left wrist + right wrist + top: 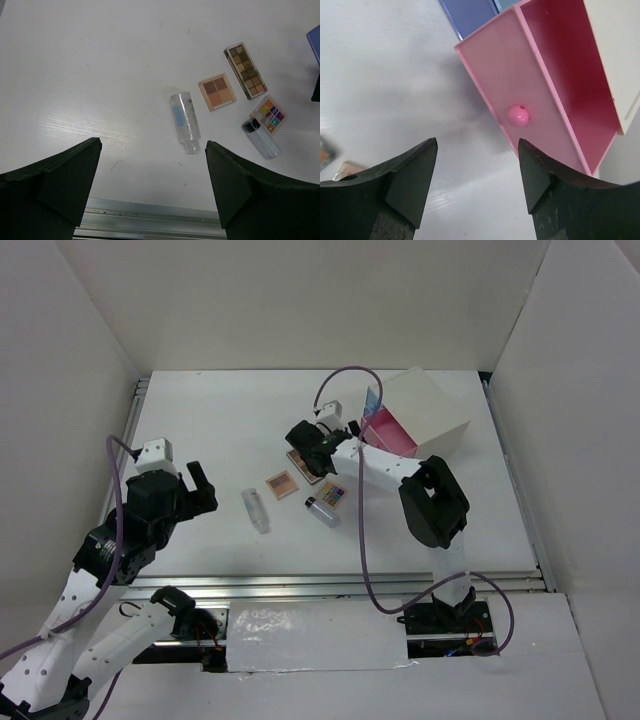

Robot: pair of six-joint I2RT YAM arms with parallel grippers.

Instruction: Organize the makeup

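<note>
The makeup lies mid-table. A clear tube (256,510) (185,121), a peach palette (282,484) (217,92), a multicoloured palette (333,494) (270,114) and a black-capped clear tube (322,511) (262,138) lie close together. The brown palette (245,70) is partly hidden under my right gripper in the top view. No lipstick shows. My left gripper (195,485) (152,165) is open and empty, left of the clear tube. My right gripper (312,452) (477,150) is open and empty, just in front of the pink drawer (390,430) (545,85) and its knob (518,115).
The white box (430,410) stands at the back right with its pink drawer pulled out and showing nothing inside. Its blue drawer (372,400) (470,15) sits beside it. A metal rail (150,215) runs along the table's near edge. White walls enclose the table.
</note>
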